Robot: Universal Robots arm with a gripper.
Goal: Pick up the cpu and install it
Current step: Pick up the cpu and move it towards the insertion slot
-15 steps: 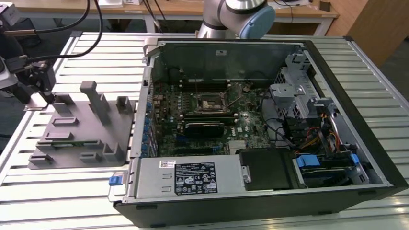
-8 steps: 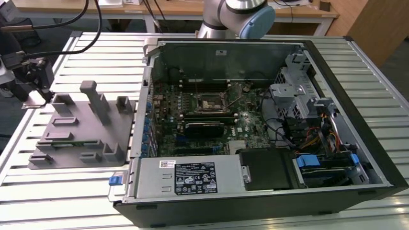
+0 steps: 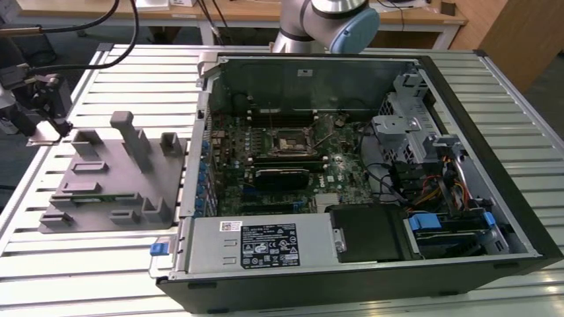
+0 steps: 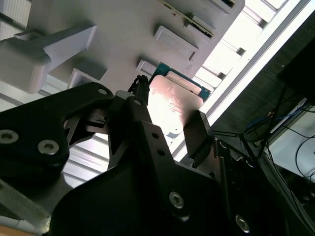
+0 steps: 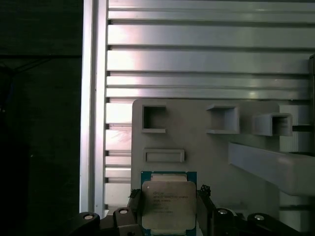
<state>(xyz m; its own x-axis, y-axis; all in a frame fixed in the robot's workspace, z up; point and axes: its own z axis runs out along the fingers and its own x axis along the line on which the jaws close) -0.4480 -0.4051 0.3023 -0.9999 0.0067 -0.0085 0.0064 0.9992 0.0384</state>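
The pincer [image 3: 49,125] hangs over the far corner of the grey fixture tray [image 3: 110,178], on the exterior view's left. Its black, bolted metal fingers [image 5: 136,202] are pinching the cpu [image 5: 169,204] by two opposite edges. In both wrist views the cpu is a flat square chip with a smooth silvery lid on a thin green-blue rim, held face-up well above the tray's matte surface. Beside it are shallow rectangular pockets [image 5: 164,156] and raised hollow boxes [image 5: 154,118] moulded into the tray.

The tray lies flat on the ribbed aluminium worktop [image 3: 105,264], and several upright grey blocks [image 3: 132,135] stand on it. On the tray's other side, towards the exterior view's right, an open black computer case [image 3: 493,119] lies on its side. Inside it are a green motherboard [image 3: 264,191] and a square, dark-framed socket [image 3: 288,142]. Behind the case rises the robot arm [image 3: 335,23], a silver tube with a pale blue joint cap.
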